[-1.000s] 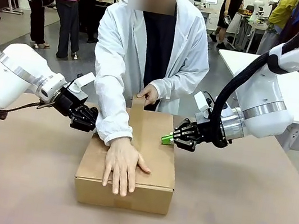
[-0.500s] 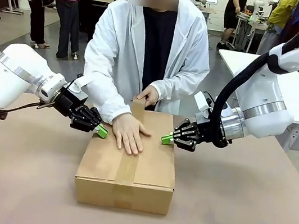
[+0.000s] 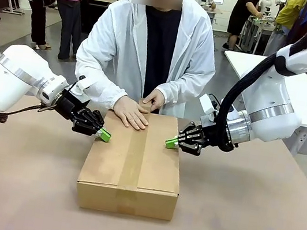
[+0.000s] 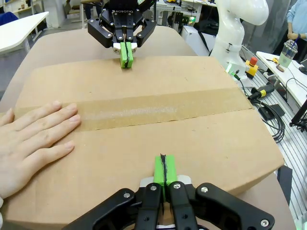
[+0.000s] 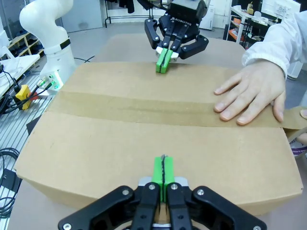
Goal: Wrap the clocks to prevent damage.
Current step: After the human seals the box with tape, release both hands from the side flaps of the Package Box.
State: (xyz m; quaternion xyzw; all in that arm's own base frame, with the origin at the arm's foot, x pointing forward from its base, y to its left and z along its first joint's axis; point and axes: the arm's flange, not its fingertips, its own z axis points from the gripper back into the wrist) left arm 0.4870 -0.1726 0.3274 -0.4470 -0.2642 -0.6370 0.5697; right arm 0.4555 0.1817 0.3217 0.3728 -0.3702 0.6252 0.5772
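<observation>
We press our left pincer (image 3: 104, 136) and right pincer (image 3: 170, 143), both squeezed together, on the box (image 3: 150, 173) the person's hand (image 3: 131, 113) tapes.

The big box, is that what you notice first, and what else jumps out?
Yes: the brown box sits mid-table with a strip of tape down its top. The left gripper and right gripper, jaws shut, press on its top near the two side edges, while a person's hand smooths the tape at the far end.
</observation>
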